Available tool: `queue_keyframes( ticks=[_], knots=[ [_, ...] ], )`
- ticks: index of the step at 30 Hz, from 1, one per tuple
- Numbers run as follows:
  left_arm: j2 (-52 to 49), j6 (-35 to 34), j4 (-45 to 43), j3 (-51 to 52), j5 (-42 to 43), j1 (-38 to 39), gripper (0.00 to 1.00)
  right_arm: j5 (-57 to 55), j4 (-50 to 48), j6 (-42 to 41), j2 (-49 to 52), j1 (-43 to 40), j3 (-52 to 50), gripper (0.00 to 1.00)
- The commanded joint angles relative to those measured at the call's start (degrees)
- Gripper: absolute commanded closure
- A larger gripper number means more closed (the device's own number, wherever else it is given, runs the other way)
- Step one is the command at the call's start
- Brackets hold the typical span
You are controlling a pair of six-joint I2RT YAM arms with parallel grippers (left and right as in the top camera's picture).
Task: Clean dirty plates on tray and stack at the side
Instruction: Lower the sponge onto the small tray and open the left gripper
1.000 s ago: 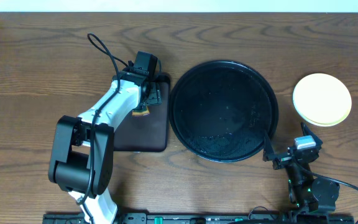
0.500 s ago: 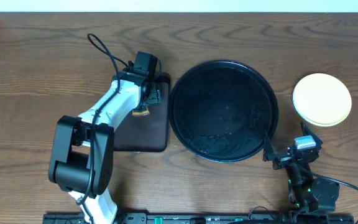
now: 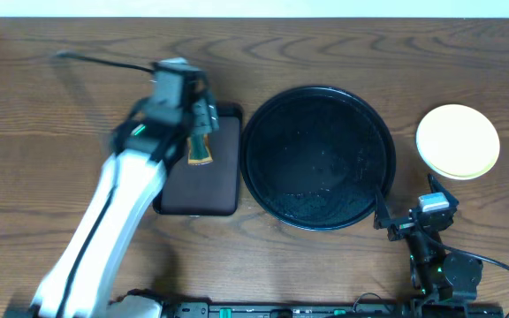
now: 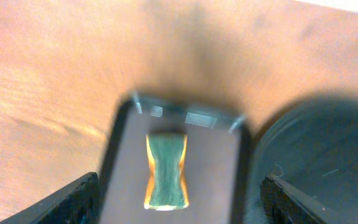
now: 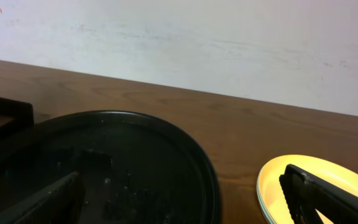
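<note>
The round black tray [image 3: 318, 157] lies mid-table with no plate on it; wet specks show on its floor. To its right, on the wood, rests a pale yellow plate [image 3: 458, 141]; in the right wrist view this plate [image 5: 303, 183] has a pale rim of another one under it. My left gripper [image 3: 203, 117] hangs open, blurred, over a green and orange sponge [image 4: 165, 171] and touches nothing. My right gripper [image 3: 409, 201] stands open near the table's front, between tray [image 5: 123, 155] and plate, empty.
The sponge [image 3: 200, 150] lies on a small rectangular dark-brown tray [image 3: 219, 190] just left of the black tray. The left arm stretches from the front left across the wood. A pale wall backs the table's far edge.
The left arm has swung and straightened, its wrist rising off the brown tray toward the far left; more of the sponge now shows. The right arm, tray and plate are still.
</note>
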State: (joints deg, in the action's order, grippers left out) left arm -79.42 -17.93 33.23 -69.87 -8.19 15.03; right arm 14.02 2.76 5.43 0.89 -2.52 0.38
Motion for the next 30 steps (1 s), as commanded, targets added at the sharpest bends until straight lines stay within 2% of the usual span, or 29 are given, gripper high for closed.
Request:
queue_keyframes(
  ticks=[1, 10, 14, 19, 23, 30],
  knots=[
    [12.5, 0.5, 0.6, -0.6, -1.5, -1.3, 0.17, -0.3, 0.3, -0.7, -0.1, 0.6, -0.1, 0.01],
    [37.6, 0.5, 10.4, 2.0, -1.5, -5.3, 0.17, -0.3, 0.3, -0.7, -0.1, 0.6, -0.1, 0.01],
    [46.5, 0.5, 12.0, 7.4, -1.5, -8.2, 0.17, -0.3, 0.3, -0.7, -0.1, 0.6, -0.1, 0.01],
    [57.1, 0.2, 10.5, 19.4, -1.5, -10.8, 0.17, -0.3, 0.3, -0.7, -0.1, 0.6, -0.1, 0.01],
    [64.8, 0.1, 2.0, 31.3, -1.4, -11.6, 0.17, -0.3, 0.3, -0.7, -0.1, 0.6, -0.1, 0.01],
    [74.1, -0.2, -31.0, 48.5, 2.9, -11.6, 0.17, -0.3, 0.3, -0.7, -0.1, 0.6, -0.1, 0.01]
  ],
)
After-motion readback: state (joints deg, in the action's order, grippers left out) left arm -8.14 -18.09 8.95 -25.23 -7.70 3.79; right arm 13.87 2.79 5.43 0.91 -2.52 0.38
